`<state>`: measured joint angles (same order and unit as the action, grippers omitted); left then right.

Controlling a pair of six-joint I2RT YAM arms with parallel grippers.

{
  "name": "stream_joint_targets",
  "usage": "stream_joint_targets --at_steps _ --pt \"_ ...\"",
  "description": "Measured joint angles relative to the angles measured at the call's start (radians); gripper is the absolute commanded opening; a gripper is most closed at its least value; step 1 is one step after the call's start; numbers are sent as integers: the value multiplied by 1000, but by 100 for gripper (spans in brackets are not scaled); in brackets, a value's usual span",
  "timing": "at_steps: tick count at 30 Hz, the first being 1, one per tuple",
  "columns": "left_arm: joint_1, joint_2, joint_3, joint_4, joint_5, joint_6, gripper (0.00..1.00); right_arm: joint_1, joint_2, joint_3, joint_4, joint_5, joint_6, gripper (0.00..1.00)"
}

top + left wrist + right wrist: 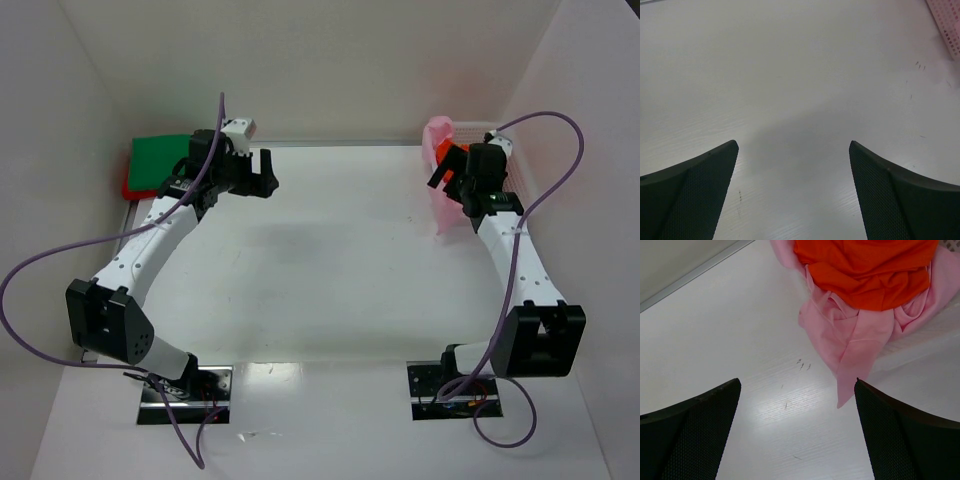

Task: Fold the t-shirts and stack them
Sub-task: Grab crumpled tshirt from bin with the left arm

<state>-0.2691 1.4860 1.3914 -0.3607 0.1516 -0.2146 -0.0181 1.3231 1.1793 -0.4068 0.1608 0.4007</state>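
A folded green t-shirt (160, 158) lies on a red t-shirt (130, 187) at the far left corner. A pale pink t-shirt (440, 195) spills out of the white basket (500, 135) onto the table at the far right, with an orange t-shirt (458, 175) on top of it. My left gripper (270, 172) is open and empty over bare table, to the right of the green shirt; its wrist view (794, 145) shows only tabletop between the fingers. My right gripper (442, 170) is open and empty. In its wrist view (797, 382) the orange shirt (870, 270) and pink shirt (850, 335) lie just beyond the fingers.
White walls close in the table at the back and both sides. The basket's corner shows in the left wrist view (947, 25). Purple cables loop out from both arms.
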Motion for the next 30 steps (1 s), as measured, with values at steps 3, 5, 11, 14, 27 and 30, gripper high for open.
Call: stream_joint_targets --at_steps 3,5,11,14,27,30 --pt "0 0 0 -1 0 0 99 -2 49 45 -13 24 -7 100" --pt "0 2 -4 3 0 -1 99 -8 81 83 -16 34 -12 100" --pt "0 50 -4 23 0 -3 99 -60 249 251 -13 53 -37 100" --pt "0 97 11 24 24 -14 99 -90 353 341 -21 52 -47 100" --pt "0 110 11 19 50 -26 99 -248 692 571 -52 10 -50 100" --pt "0 110 12 15 50 -26 99 -248 751 587 -54 3 -50 100"
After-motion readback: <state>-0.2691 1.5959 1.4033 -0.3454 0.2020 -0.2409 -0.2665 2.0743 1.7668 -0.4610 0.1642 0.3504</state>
